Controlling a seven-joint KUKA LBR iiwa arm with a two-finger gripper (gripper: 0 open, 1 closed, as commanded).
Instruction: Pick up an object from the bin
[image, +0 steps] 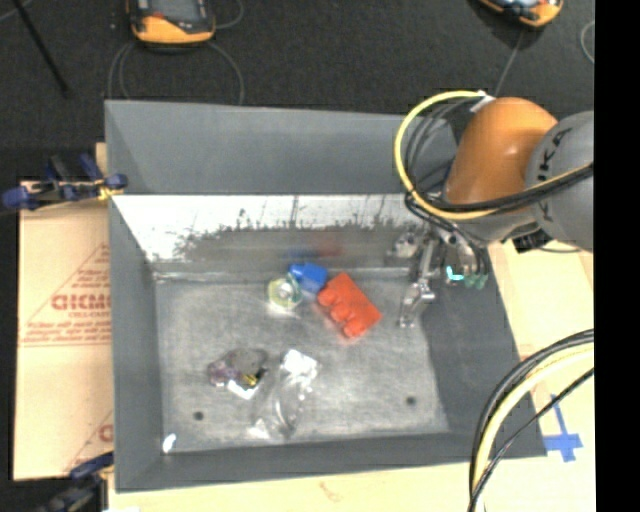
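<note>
The gripper (411, 300) was seen low over the grey bin (135, 330), close to the sloped wall on the arm's side. Whether it was spread or closed could not be told, and nothing was seen to be held in it.

Nearest to it, just beside it toward the bin's middle, an orange-red studded block (348, 305) was lying askew on the floor. Just beyond the block, a blue piece (307, 275) and a pale, clear round thing (284, 293) were set close together. Farther from the gripper, a purple-grey lump (238, 368) and a crumpled clear wrapper (290, 388) were lying.

If the block were to be taken, it could be pushed aside rather than caught, because of its skewed lie. The blue piece could be knocked as well. The near wall could be struck in a descent.

No brand or writing could be read on these things.
</note>
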